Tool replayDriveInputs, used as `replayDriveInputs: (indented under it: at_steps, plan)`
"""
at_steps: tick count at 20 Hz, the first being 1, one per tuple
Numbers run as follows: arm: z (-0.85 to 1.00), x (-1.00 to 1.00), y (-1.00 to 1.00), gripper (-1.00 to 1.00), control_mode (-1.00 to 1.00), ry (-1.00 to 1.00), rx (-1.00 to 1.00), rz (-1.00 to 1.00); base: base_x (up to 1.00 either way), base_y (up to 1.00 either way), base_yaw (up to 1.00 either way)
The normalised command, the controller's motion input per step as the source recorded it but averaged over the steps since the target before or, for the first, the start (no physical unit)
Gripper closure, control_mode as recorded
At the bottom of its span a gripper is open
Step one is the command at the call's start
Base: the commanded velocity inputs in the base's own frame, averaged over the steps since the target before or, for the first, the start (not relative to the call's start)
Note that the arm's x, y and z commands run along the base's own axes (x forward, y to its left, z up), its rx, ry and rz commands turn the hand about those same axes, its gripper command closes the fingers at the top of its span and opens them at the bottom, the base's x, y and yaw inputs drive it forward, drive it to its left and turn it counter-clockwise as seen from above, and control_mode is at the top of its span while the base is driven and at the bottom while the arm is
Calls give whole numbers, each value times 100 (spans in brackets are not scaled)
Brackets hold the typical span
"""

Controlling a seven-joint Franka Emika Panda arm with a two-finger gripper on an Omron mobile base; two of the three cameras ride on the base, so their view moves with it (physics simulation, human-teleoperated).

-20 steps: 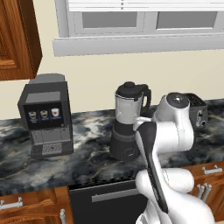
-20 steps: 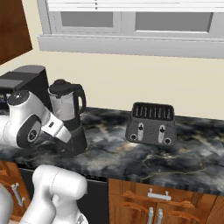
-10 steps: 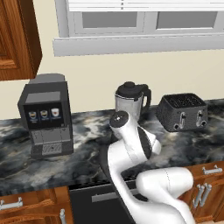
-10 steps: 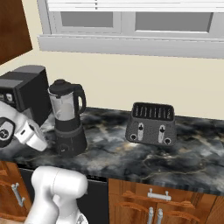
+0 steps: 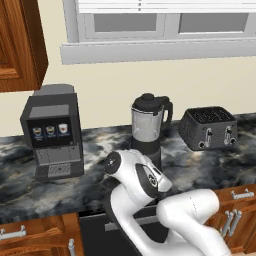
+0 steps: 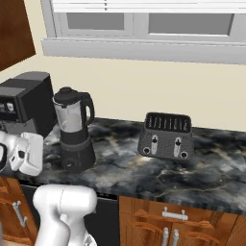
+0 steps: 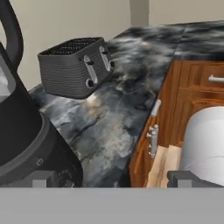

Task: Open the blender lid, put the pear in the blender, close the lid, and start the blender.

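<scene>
The blender (image 5: 147, 131) stands on the dark marble counter, with a clear jar, a black side handle and a dark grey base. Its black domed lid (image 5: 146, 101) sits on the jar, and from the right it shows as the lid (image 6: 65, 93) on the blender (image 6: 73, 129). My gripper (image 7: 109, 180) is open, its two fingertips wide apart with nothing between them. It hangs low by the counter's front edge, close beside the blender base (image 7: 26, 144). The pear is out of view.
A boxy grey coffee machine (image 5: 52, 135) stands left of the blender. A dark toaster (image 5: 208, 127) stands to its right, and the toaster (image 7: 74, 65) also lies ahead of the hand. Wooden cabinet fronts with metal handles (image 7: 153, 135) run below the counter edge.
My arm has swung from right of the blender across its front to the left and down. The hand now sits low at the counter edge. The jaws stayed open.
</scene>
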Motion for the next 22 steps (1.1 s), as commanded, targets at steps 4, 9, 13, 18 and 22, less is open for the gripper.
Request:
replayDriveInputs:
  at_steps: [4,9,13,18,22]
  plan:
    - [-4,2,-16,-100,-100,-19,-5,-4,0,0,0]
    - [-28,8,-13,-100,-100,-2,-7,-9,0,0,0]
    - [-29,9,-6,-100,-100,-1,-8,-10,0,0,0]
    - [-5,10,-2,-100,-100,-9,-3,-8,0,0,0]
    - [-2,17,0,-100,-100,-13,-1,-2,0,0,0]
